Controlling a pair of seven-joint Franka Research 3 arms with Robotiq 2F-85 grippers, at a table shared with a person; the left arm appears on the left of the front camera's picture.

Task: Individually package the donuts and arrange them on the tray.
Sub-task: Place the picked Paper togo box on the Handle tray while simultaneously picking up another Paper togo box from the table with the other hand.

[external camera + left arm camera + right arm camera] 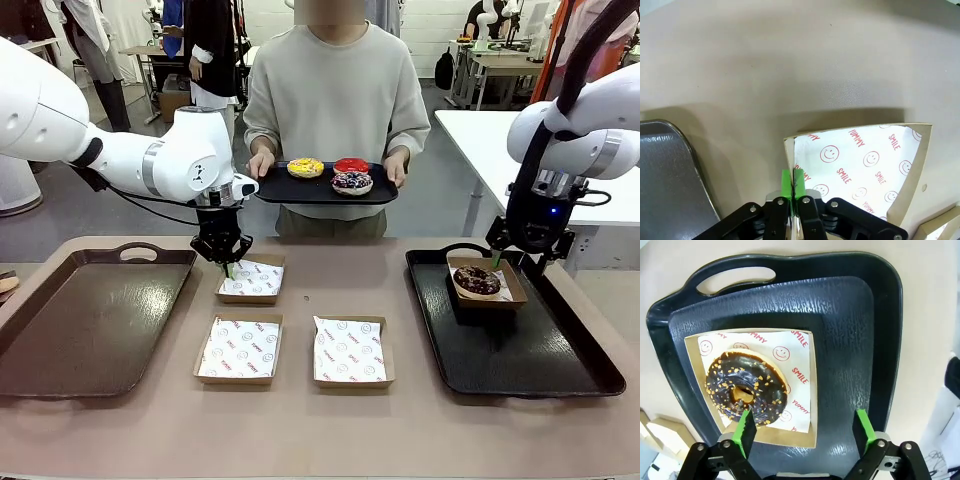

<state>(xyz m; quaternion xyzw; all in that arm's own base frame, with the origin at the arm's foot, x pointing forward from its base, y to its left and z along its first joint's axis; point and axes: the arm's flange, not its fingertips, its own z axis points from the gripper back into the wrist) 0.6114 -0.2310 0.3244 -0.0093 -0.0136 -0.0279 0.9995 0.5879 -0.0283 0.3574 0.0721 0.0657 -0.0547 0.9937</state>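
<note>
Only one donut (746,387) is boxed on the right tray (540,350) so far, under the wide-open right gripper (804,421), an empty box (252,278) is pinched by the left gripper (792,178), and three donuts (351,182) are left unpacked.

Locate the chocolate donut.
In the front view, the chocolate donut sits in a paper-lined box at the far end of the black tray, on the robot's right.

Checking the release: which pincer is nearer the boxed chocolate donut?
Right. The right pincer stands open just over the chocolate donut; the left pincer is across the table, shut on an empty box.
</note>
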